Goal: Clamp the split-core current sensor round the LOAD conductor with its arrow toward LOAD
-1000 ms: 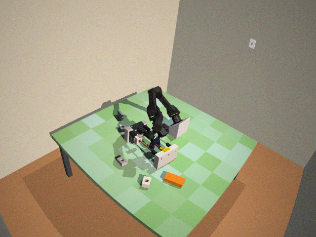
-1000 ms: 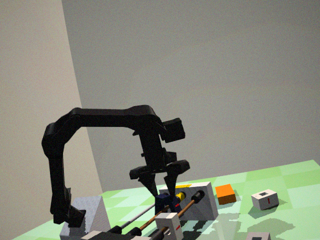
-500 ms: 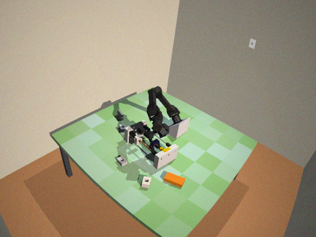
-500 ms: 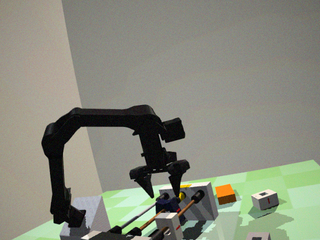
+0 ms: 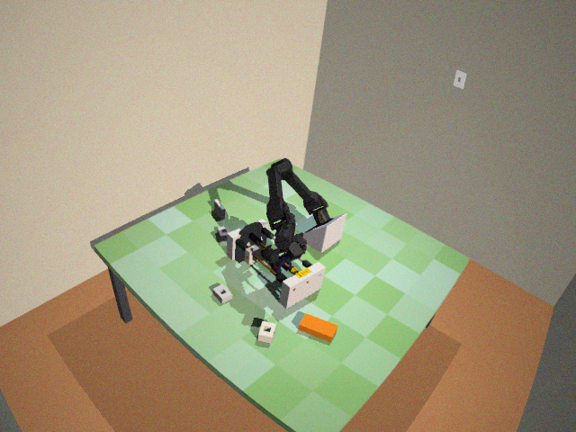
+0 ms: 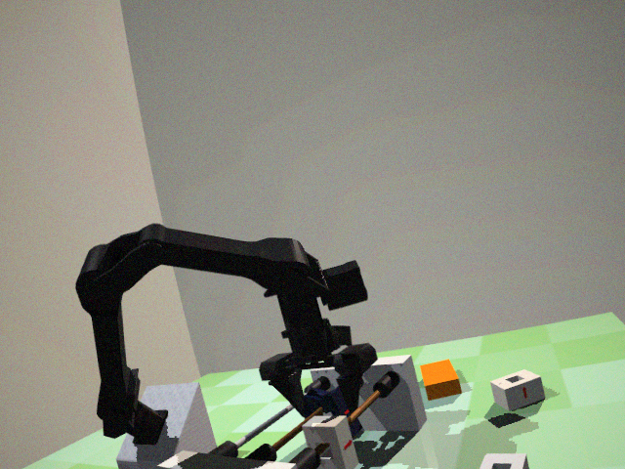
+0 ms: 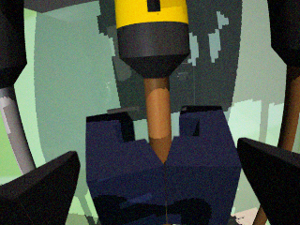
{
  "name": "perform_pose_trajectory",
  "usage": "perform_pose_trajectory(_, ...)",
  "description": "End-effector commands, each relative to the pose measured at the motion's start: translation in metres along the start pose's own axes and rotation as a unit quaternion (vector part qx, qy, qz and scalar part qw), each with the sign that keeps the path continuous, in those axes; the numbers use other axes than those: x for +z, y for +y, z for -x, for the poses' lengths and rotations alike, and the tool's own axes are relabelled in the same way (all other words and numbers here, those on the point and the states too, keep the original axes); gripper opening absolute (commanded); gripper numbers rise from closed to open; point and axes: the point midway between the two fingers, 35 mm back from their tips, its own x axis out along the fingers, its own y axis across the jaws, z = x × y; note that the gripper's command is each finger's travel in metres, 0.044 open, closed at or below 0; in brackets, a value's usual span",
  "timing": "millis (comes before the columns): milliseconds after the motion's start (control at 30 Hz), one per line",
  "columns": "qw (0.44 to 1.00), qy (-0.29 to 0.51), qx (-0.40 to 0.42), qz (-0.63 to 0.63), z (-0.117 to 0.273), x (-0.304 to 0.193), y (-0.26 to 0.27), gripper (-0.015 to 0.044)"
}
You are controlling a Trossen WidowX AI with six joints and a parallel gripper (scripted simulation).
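Observation:
The dark blue sensor (image 5: 283, 263) (image 6: 322, 400) (image 7: 124, 164) sits round the middle copper conductor (image 6: 298, 429) (image 7: 158, 112). In the wrist view its two halves meet along a thin seam below the conductor; the latch cannot be made out. A yellow sleeve (image 7: 136, 13) with a black mark, cut off by the frame's top edge, is on this conductor beyond the sensor. The sensor's arrow cannot be read. My gripper (image 6: 330, 405) (image 7: 158, 154) is open, with one finger on each side of the sensor and nothing gripped. Small gaps show between fingertips and sensor.
A grey conductor (image 7: 14, 124) and another copper conductor (image 7: 292, 100) flank the middle one. A white sensor (image 6: 328, 429) is on the outer copper conductor. The white end block (image 5: 302, 288) bears a yellow label. An orange block (image 5: 318, 327) and loose white sensors (image 5: 266, 337) (image 5: 222, 295) lie nearby.

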Motion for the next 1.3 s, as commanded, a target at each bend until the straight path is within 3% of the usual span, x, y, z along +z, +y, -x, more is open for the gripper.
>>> perform_pose_trajectory(0, 1.000, 0.001, -0.002, 0.004, -0.005, 0.000, 0.000, 0.0440)
perform_pose_trajectory(500, 1.000, 0.002, -0.002, 0.004, -0.028, -0.001, 0.000, 0.0440)
perform_pose_trajectory(1267, 1.000, 0.000, -0.002, 0.000, -0.024, 0.000, 0.000, 0.0287)
